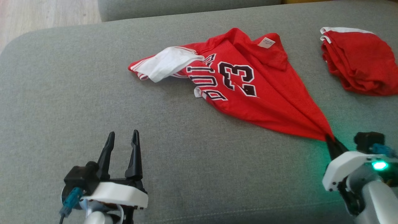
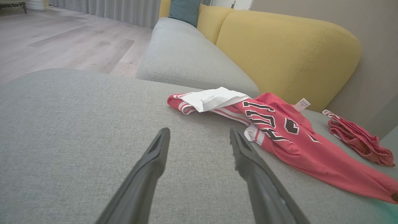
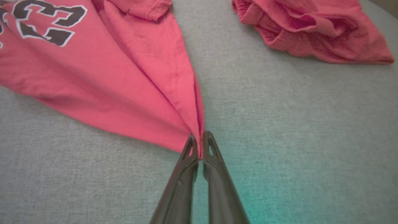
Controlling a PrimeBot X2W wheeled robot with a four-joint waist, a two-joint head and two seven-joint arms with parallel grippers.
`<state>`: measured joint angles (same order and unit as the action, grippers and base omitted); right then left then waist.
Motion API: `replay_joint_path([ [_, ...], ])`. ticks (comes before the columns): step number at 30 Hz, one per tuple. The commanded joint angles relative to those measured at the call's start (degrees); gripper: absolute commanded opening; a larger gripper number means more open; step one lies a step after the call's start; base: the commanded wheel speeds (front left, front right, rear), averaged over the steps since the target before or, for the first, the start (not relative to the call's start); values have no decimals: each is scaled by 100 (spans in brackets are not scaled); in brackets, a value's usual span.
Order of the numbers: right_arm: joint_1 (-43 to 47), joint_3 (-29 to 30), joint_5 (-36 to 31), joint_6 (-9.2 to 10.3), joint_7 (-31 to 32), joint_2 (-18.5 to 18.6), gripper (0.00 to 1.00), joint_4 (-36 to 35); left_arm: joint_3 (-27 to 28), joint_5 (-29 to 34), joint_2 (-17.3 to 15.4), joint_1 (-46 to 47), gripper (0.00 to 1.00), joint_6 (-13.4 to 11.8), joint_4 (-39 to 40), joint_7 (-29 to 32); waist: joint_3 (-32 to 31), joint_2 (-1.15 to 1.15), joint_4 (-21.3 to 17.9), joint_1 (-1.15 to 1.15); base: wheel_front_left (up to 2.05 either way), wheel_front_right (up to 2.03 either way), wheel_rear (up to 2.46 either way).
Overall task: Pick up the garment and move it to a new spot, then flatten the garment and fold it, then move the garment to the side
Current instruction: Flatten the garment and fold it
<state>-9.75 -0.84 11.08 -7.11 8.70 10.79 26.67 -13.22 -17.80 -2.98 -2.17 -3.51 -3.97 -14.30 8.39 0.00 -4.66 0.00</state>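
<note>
Two end effectors in frame: the right end effector (image 3: 200, 141) is pressed together on the near corner of the red garment (image 1: 248, 93) — the fabric fans out from the pinch in tight creases. Meanwhile the left end effector (image 1: 123, 134) is spread, holding nothing, over bare grey cushion (image 1: 186, 174) and well apart from the garment. We see the garment lying on that cushion, mostly flat but rumpled. Number 23 and dark lettering face up, a white flap (image 1: 168, 63) is folded over its left end, and a white label (image 1: 266, 42) sits near the far edge. Another red bundle (image 1: 357, 62) sits to the right, apart from the garment. A green light (image 1: 379, 165) glows on the right wrist — it tints the cushion beside it. From the left wrist we get a yellow backrest (image 2: 279, 56) behind the cushion.
</note>
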Motion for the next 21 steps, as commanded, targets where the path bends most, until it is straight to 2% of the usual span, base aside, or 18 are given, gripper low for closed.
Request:
replay_joint_path([
  [1, -32, -15, -20, -37, 30, 96, 0, -279, 157, 31, 10, 106, 100, 39, 160, -70, 7, 0, 6, 0, 0, 0, 0],
  [5, 136, 286, -134, -37, 126, 60, 0, -493, 136, 48, 10, 110, 100, 61, 112, -70, -5, 0, 55, 0, 0, 0, 0],
  [6, 159, 369, -178, -37, 104, 36, 5, -523, 126, 49, 10, 109, 100, 65, 98, -70, -22, 0, 75, 0, 0, 0, 0],
  [7, 174, 455, -215, -37, 73, -1, 36, -548, 125, 49, 10, 108, 100, 68, 87, -70, -41, 0, 94, 0, 0, 0, 0],
  [8, 186, 526, -256, -37, 48, -35, 87, -567, 131, 49, 10, 106, 100, 66, 77, -70, -64, 0, 110, 0, 0, 0, 0],
  [9, 192, 587, -298, -37, 19, -58, 100, -585, 140, 48, 10, 101, 100, 65, 68, -70, -87, 0, 126, 0, 0, 0, 0],
  [17, 175, 824, -508, -37, -211, -198, 100, -1097, 191, 26, 10, 0, 100, 35, 62, -70, -281, 0, 150, 0, 0, 0, 0],
  [21, 167, 650, -527, -37, -318, -286, 100, -1550, 188, 23, 10, -35, 100, 22, 93, -70, -322, 0, 151, 0, 0, 0, 0],
])
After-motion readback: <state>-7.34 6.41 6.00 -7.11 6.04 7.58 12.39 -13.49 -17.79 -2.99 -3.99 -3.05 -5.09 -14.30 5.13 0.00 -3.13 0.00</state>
